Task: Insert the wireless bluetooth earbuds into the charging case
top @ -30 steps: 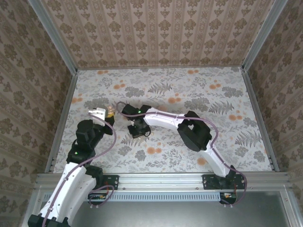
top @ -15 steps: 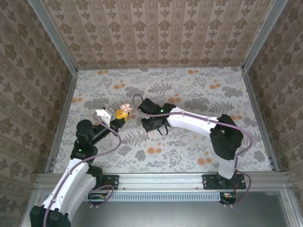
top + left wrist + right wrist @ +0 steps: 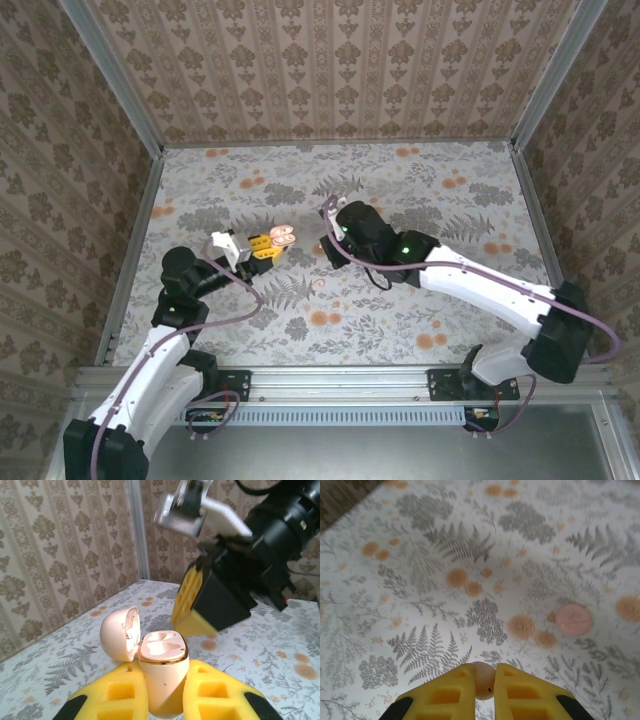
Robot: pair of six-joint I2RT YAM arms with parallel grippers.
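Left gripper [image 3: 164, 692] clamped tight on case [image 3: 164, 655], held up off table [image 3: 450, 200]; lid [image 3: 119, 632] flipped open, wells look empty. Right gripper [image 3: 482, 672] nearly closed, pinching earbud [image 3: 482, 684] between yellow pads. Change over last second: right arm left table, swung up beside case; left arm brought case toward it. Pick looks done, insertion next. Small pink disc [image 3: 574, 619] lies on table, possibly second earbud.

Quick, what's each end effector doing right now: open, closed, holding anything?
Left end effector: closed on the charging case, whose lid is open.
Right end effector: closed on an earbud.
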